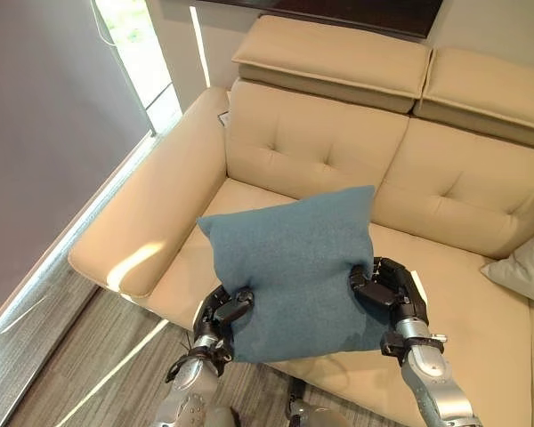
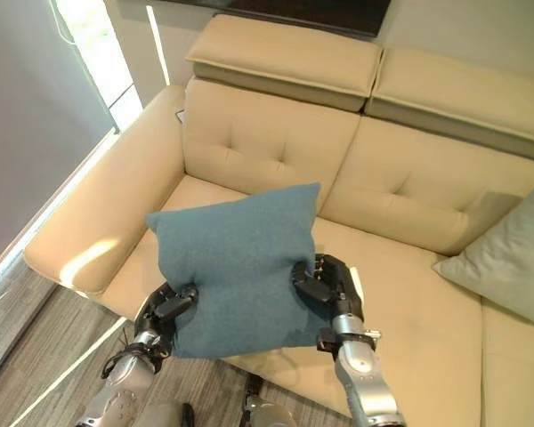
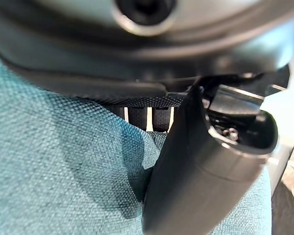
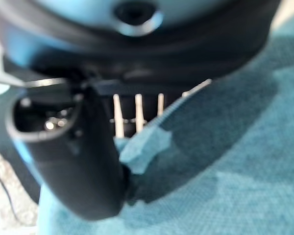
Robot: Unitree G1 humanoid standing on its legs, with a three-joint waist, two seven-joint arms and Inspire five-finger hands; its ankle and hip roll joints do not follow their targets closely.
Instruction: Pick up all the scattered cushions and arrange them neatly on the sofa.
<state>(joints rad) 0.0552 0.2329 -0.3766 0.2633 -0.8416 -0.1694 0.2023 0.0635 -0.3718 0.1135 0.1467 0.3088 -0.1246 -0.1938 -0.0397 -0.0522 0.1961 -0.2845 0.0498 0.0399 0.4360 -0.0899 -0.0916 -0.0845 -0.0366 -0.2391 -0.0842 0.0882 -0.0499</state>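
Observation:
A teal-blue cushion [image 1: 298, 267] hangs upright over the front of the beige sofa's seat [image 1: 481, 311], held between both hands. My left hand [image 1: 224, 313] pinches its lower left edge, thumb [image 3: 206, 171] on the fabric and fingers behind. My right hand [image 1: 387, 289] grips its right edge the same way, with its thumb [image 4: 73, 156] pressed on the cloth. A light grey cushion [image 2: 512, 253] leans on the sofa at the right.
The sofa's left armrest [image 1: 151, 205] stands beside the cushion, next to a grey wall [image 1: 44, 133] and a bright window strip. Backrest and headrests [image 1: 338, 58] rise behind. Wood floor [image 1: 80, 356] lies in front of the sofa.

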